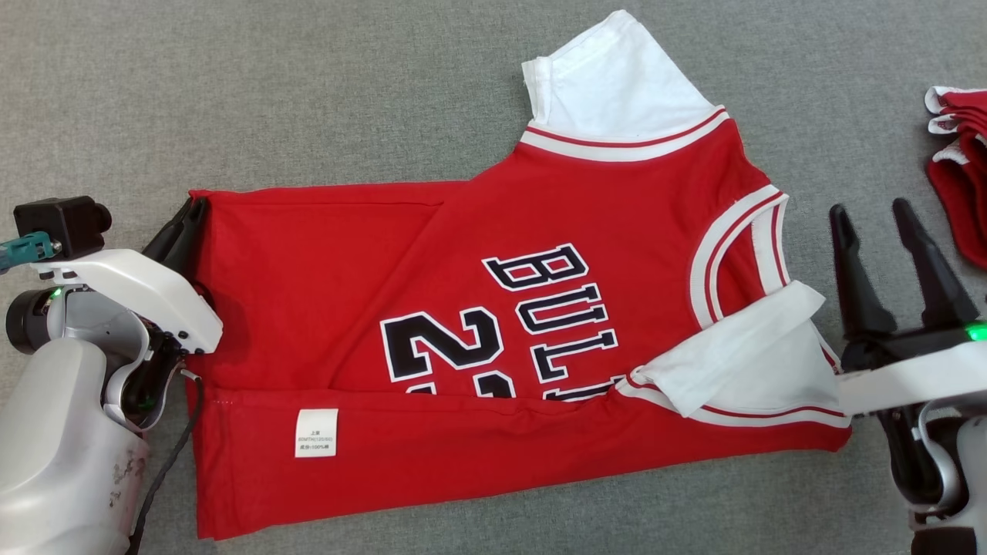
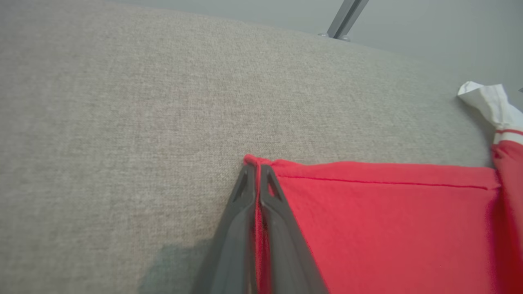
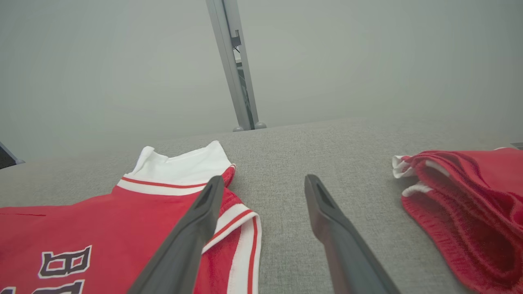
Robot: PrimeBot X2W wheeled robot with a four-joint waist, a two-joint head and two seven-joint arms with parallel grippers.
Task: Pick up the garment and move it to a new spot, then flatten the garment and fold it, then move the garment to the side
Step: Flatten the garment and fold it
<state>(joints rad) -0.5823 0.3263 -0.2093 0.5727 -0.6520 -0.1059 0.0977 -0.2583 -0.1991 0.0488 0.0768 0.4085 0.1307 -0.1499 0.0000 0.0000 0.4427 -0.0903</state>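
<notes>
On grey fabric counter (image 1: 308, 92) we fold the red cloth jersey (image 1: 347, 262): left pincer (image 2: 254, 167) clamps its corner, gaping empty right pincer (image 1: 871, 208) should grip next.

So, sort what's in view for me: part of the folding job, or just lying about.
Job: red jersey; left gripper, shut on its corner; right gripper, open at its other end.
Lying about: other red garment at the right; metal post behind.
</notes>
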